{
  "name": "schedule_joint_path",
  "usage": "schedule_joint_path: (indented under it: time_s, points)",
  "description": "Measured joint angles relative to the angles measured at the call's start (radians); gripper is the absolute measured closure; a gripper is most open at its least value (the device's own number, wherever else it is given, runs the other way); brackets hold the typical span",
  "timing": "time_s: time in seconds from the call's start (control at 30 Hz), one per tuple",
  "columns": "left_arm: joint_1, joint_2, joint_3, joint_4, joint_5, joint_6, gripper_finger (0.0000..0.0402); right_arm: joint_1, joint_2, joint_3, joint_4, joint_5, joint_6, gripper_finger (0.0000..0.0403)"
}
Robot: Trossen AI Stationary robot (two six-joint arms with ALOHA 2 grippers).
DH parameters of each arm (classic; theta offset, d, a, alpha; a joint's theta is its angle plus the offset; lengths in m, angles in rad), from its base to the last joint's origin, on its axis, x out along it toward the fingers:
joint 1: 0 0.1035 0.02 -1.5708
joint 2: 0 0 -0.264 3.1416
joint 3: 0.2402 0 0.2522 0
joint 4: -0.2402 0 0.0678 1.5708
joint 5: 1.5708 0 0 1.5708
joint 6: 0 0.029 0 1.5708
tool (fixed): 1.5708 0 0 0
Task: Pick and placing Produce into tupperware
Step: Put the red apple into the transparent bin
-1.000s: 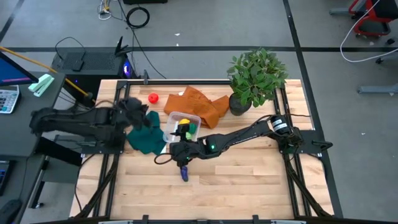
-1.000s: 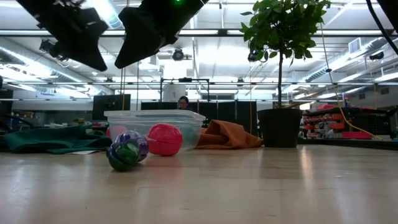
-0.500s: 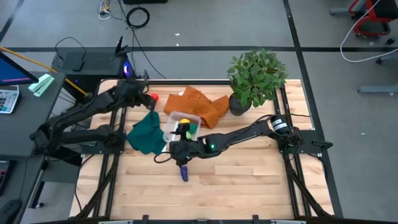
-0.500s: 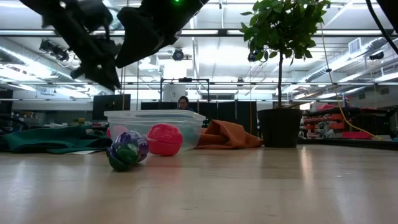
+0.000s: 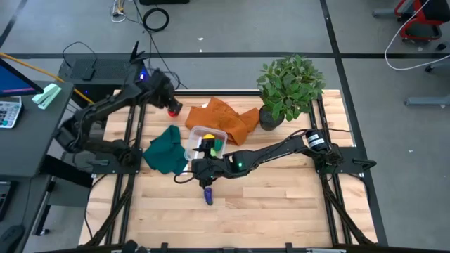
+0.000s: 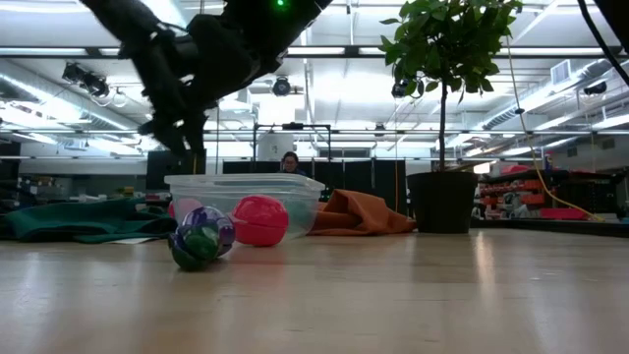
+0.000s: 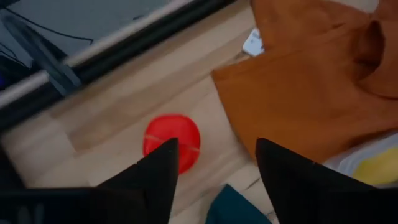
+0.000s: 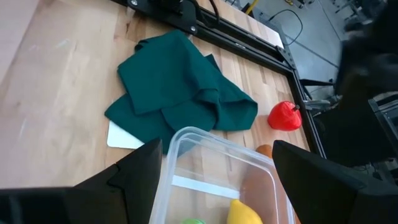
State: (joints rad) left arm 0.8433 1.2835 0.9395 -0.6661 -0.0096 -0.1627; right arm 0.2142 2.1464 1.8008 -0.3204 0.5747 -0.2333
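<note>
My left gripper (image 5: 171, 105) (image 7: 214, 180) is open and hovers just above a red piece of produce (image 5: 173, 110) (image 7: 172, 140) that lies on the wood near the table's far edge, left of the orange cloth. My right gripper (image 5: 204, 172) (image 8: 217, 180) is open and hangs at the near side of the clear tupperware (image 5: 191, 132) (image 8: 211, 146), which holds a yellow piece (image 5: 208, 143) and a green piece (image 5: 217, 148). A purple-green piece (image 5: 208, 196) (image 6: 200, 236) lies on the table nearer than the box. Another red piece (image 6: 259, 219) shows at the box's front wall; inside or outside, I cannot tell.
A dark green cloth (image 5: 164, 149) lies left of the tupperware over a white sheet. An orange cloth (image 5: 223, 117) lies behind it. A potted plant (image 5: 288, 88) stands at the far right. Bare wood stretches along the near half of the table (image 5: 281, 204).
My left arm has swung from the table's left edge over the dark green cloth toward the far edge, ending above the red piece beside the orange cloth. My right arm has stayed still. The produce and the box have not moved.
</note>
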Motion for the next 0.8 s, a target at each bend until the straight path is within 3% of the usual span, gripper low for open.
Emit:
schedule_joint_path:
  time_s: [0.2, 0.3, 0.53, 0.8]
  points:
    - [0.014, 0.097, 0.237, -0.188, -0.065, 0.028, 0.0141, 0.000, 0.000, 0.000, -0.003, 0.000, 0.000, 0.0136]
    - [0.018, 0.140, 0.297, -0.252, -0.072, 0.013, 0.0134, 0.000, 0.000, 0.000, -0.004, 0.000, 0.004, 0.0136]
    - [0.018, 0.221, 0.305, -0.305, -0.077, 0.053, 0.0127, 0.000, 0.000, 0.001, -0.008, 0.000, 0.005, 0.0136]
    - [0.017, 0.229, 0.305, -0.297, -0.083, 0.082, 0.0149, 0.000, 0.000, 0.001, -0.015, 0.000, 0.007, 0.0136]
